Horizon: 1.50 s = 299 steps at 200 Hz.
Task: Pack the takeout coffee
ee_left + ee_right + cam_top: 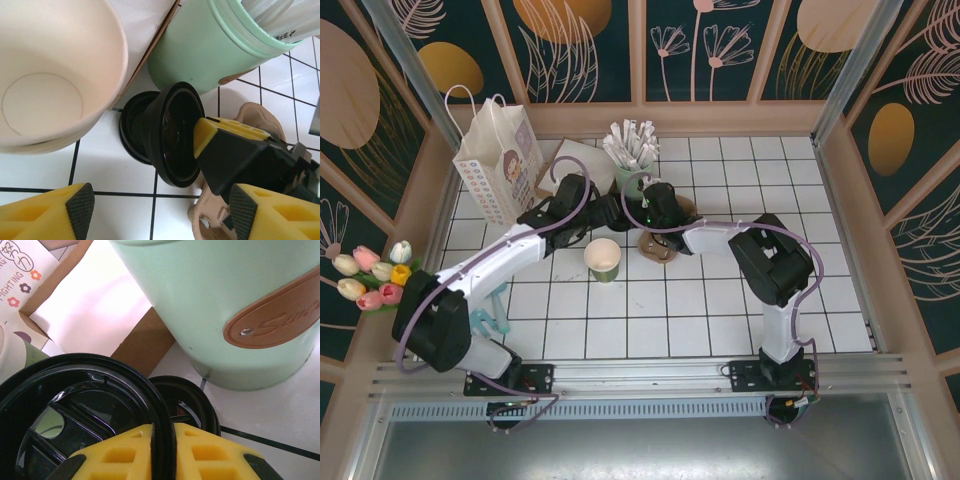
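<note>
Right gripper [162,452] was pinched shut on the tilted black lid [100,377] at its rim, lower centre. Left gripper [161,212] sat wide apart, empty, along the bottom edge.

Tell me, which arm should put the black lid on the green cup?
Right, I think. The right claw is pinching the black lid. The left claw is open and holds nothing. The green cup stands open nearby.

The right gripper [162,442] pinches a black lid [95,405] by its rim (a pale green cup [215,305] stands just beyond).
</note>
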Available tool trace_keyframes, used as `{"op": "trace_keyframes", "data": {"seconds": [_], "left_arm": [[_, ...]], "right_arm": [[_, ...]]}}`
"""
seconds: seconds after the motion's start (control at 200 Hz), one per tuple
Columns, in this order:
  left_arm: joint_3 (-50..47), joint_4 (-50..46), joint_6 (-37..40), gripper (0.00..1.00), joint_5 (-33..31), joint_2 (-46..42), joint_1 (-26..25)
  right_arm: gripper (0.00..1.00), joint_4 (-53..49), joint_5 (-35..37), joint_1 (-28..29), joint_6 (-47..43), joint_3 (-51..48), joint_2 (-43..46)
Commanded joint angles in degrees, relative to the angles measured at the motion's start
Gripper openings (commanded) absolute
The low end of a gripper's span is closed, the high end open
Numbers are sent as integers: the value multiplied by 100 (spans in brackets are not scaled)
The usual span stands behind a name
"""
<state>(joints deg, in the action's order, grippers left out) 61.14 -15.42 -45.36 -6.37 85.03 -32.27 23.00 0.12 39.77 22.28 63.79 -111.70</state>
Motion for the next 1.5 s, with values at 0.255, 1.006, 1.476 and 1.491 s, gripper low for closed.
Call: {"op": "trace_keyframes", "data": {"seconds": [0.255,1.006,1.476,1.491], "left_arm": [[472,-276,-131,65,19,569,-31],[662,-154,25,21,235,795,-33],[232,746,976,0,690,-99,-28],[197,819,1049,0,772,-173,-32]], "right_arm": [[17,490,-152,49,-172,-213,366],[14,292,-53,197,-450,-378,969],[73,1743,-2913,-1088,910,-1822,2597],[76,1760,-3108,-1177,1005,-1832,2618]]}}
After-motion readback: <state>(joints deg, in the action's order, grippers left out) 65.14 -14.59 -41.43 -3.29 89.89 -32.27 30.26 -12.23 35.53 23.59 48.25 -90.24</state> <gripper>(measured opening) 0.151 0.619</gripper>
